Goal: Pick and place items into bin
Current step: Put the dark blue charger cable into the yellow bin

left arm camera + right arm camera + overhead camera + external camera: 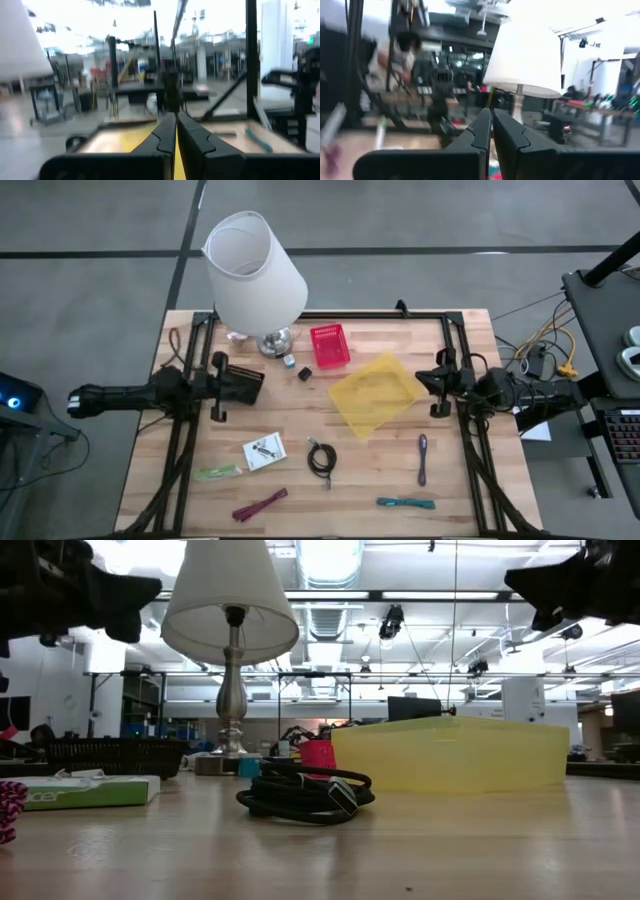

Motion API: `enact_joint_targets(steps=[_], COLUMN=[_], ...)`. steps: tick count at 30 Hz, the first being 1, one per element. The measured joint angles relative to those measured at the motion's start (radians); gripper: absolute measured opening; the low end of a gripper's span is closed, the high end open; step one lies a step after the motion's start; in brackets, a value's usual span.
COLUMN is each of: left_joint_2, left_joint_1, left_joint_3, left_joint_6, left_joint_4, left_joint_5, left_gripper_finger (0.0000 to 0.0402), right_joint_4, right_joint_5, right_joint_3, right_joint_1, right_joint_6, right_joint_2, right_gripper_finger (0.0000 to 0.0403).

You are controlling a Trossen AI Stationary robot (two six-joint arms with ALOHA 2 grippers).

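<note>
Loose items lie on the wooden table: a white card packet (263, 451), a black coiled cable (321, 459), a green strip (218, 473), a maroon tie (260, 505), a purple tie (423, 458), a teal tie (405, 503) and a tiny dark cube (303, 374). The yellow bin (375, 393) sits at the table's middle right. My left gripper (260, 384) hovers shut over the table's left side, pointing at the bin. My right gripper (421, 378) hovers shut at the bin's right edge, facing left. Both wrist views show shut fingers, left (176, 131) and right (490, 125), with nothing between them.
A big white lamp (255, 275) stands at the far left-middle, with a small red basket (329, 345) to its right. A dark frame (330, 314) runs along the table's far edge and down both sides. Bare wood lies between the left gripper and the bin.
</note>
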Motion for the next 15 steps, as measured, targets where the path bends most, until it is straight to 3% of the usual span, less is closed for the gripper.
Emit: enact_joint_targets(steps=[3,6,11,15], left_joint_2=[0.002,0.017,0.047,0.067], left_joint_1=[0.000,0.000,0.000,0.000], left_joint_3=[0.002,0.007,0.012,0.012], left_joint_6=[0.012,0.093,0.103,0.100], left_joint_4=[-0.032,-0.001,0.190,0.267], left_joint_5=[0.000,0.003,0.032,0.032], left_gripper_finger=[0.0012,0.0045,0.0115,0.0148], right_joint_4=[-0.014,-0.010,-0.011,-0.010], right_joint_5=[0.004,0.003,0.000,-0.001], right_joint_3=[0.000,0.000,0.000,0.038], right_joint_1=[-0.001,-0.001,-0.001,-0.001], right_joint_6=[-0.025,0.065,0.228,0.332], right_joint_2=[0.010,0.023,0.068,0.111], right_gripper_finger=[0.0013,0.0038,0.0113,0.0171])
